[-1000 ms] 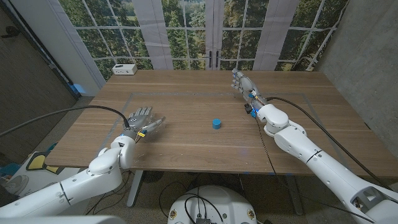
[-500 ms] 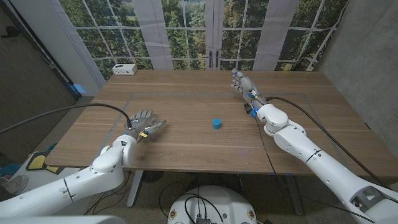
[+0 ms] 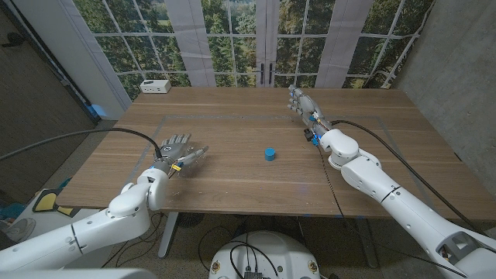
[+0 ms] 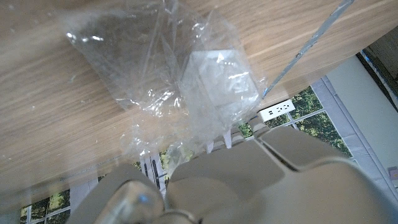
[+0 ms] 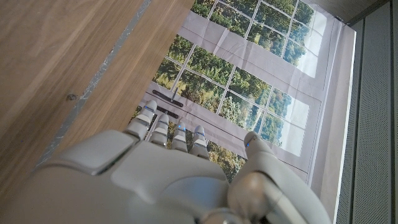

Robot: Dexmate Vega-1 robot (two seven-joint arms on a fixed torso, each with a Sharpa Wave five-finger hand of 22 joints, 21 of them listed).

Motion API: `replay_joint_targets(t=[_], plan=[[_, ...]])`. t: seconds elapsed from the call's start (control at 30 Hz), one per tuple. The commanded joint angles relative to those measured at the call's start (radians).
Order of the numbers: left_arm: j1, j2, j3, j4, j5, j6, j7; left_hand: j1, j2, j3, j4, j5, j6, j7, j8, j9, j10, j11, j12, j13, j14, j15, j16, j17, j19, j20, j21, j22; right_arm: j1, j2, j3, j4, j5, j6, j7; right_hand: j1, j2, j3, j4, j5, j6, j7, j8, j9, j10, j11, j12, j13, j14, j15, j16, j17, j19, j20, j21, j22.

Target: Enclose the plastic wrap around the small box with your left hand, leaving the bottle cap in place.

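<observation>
Head view: the left hand [image 3: 177,151] stands over the table's [image 3: 232,174] left part with fingers spread and nothing visibly held. The blue bottle cap [image 3: 269,154] sits near the middle, well apart from it. The right hand [image 3: 301,101] waits at the far right part, fingers extended, holding nothing. Wrap and box cannot be made out here.

Left wrist view: the plastic wrap [image 4: 155,74] lies crumpled on the wood just beyond the hand, with the small box [image 4: 217,81] under or inside its folds; how far it is covered cannot be told. Risk: the film is thin and slack, so a sweeping push could drag box and wrap together or spring the folds open.

Right wrist view: the right hand shows straight fingers above bare wood. Risk to the cap appears low unless the bundle is pushed toward the middle
</observation>
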Motion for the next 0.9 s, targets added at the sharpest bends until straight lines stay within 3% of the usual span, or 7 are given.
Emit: replay_joint_targets(t=[0.03, 0.23, 0.43, 0.5, 0.57, 0.67, 0.9], plan=[[0.107, 0.010, -0.138, -0.036, -0.090, -0.089, 0.168, 0.017, 0.085, -0.008, -0.002, 0.004, -0.155, -0.011, 0.007, 0.002, -0.120, 0.008, 0.013, 0.004, -0.205, 0.011, 0.006, 0.000, -0.302, 0.014, 0.008, 0.002, -0.002, 0.003, 0.000, 0.001, 0.002, 0.004, -0.001, -0.004, -0.004, 0.006, 0.003, -0.002, 0.000, -0.001, 0.004, 0.004, 0.001, 0.000, 0.002, 0.003, 0.007, 0.006, -0.001, 0.005, 0.003, 0.001, -0.001, 0.003], [0.155, 0.005, -0.216, -0.030, -0.166, -0.185, 0.228, 0.021, 0.085, -0.009, -0.005, 0.004, -0.145, -0.016, 0.005, 0.002, -0.111, 0.009, 0.014, 0.004, -0.187, 0.005, 0.007, 0.000, -0.281, 0.010, 0.014, 0.003, 0.001, 0.006, 0.000, 0.004, 0.001, 0.013, 0.002, -0.004, -0.004, 0.007, 0.003, -0.002, 0.000, 0.000, 0.004, 0.004, 0.000, 0.001, 0.002, 0.003, 0.007, 0.007, -0.002, 0.005, 0.004, 0.004, -0.001, 0.003], [0.214, -0.041, -0.310, 0.011, -0.246, -0.344, 0.340, 0.046, 0.090, 0.005, -0.019, -0.001, -0.055, -0.031, 0.013, 0.001, -0.038, 0.015, 0.025, 0.004, -0.100, 0.002, 0.008, -0.003, -0.152, 0.008, 0.048, 0.001, 0.004, 0.007, -0.001, 0.005, -0.006, 0.014, -0.002, -0.005, -0.005, 0.007, 0.003, -0.002, 0.001, 0.000, 0.004, 0.004, 0.002, 0.002, 0.002, 0.003, 0.005, 0.006, -0.002, 0.005, 0.004, 0.003, -0.001, 0.003], [0.221, -0.071, -0.321, 0.035, -0.235, -0.396, 0.406, 0.061, 0.091, 0.019, -0.027, -0.006, -0.003, -0.032, 0.019, 0.000, 0.003, -0.023, 0.031, 0.004, -0.046, 0.003, 0.012, -0.003, -0.132, 0.012, 0.047, 0.000, 0.006, 0.007, 0.000, 0.007, -0.003, 0.015, 0.002, -0.004, -0.004, 0.007, 0.003, -0.002, 0.001, 0.000, 0.004, 0.004, 0.001, 0.001, 0.002, 0.003, 0.005, 0.006, -0.002, 0.005, 0.004, 0.003, -0.001, 0.003], [0.243, -0.091, -0.378, 0.061, -0.330, -0.517, 0.396, 0.074, 0.089, 0.032, -0.034, -0.014, 0.039, -0.034, 0.020, 0.000, 0.050, -0.029, 0.040, 0.004, -0.005, -0.002, 0.013, -0.003, -0.080, 0.009, 0.059, 0.000, 0.007, 0.010, -0.001, 0.013, 0.000, 0.022, 0.009, -0.004, -0.005, 0.007, 0.002, -0.002, 0.002, 0.001, 0.004, 0.004, 0.001, 0.001, 0.002, 0.003, 0.005, 0.007, -0.003, 0.005, 0.005, 0.004, -0.001, 0.003], [0.247, -0.105, -0.412, 0.078, -0.395, -0.586, 0.356, 0.090, 0.088, 0.048, -0.043, -0.021, 0.080, -0.037, 0.022, -0.001, 0.092, -0.023, 0.046, 0.004, 0.045, -0.004, 0.018, -0.003, -0.031, 0.008, 0.071, 0.000, 0.007, 0.011, 0.000, 0.010, -0.002, 0.019, 0.003, -0.004, -0.005, 0.007, 0.002, -0.002, 0.002, 0.001, 0.004, 0.004, 0.001, 0.001, 0.002, 0.003, 0.005, 0.006, -0.003, 0.005, 0.005, 0.003, -0.001, 0.003], [0.239, -0.143, -0.443, 0.122, -0.444, -0.711, 0.330, 0.101, 0.087, 0.057, -0.048, -0.024, 0.100, -0.045, 0.023, -0.001, 0.097, -0.024, 0.043, 0.003, 0.051, 0.002, 0.013, -0.003, -0.024, 0.012, 0.069, -0.001, 0.014, 0.010, 0.003, 0.007, -0.007, 0.021, 0.000, -0.004, -0.005, 0.007, 0.002, -0.002, 0.004, 0.002, 0.005, 0.004, 0.002, 0.002, 0.002, 0.003, 0.005, 0.008, -0.003, 0.005, 0.007, 0.001, 0.000, 0.003]])
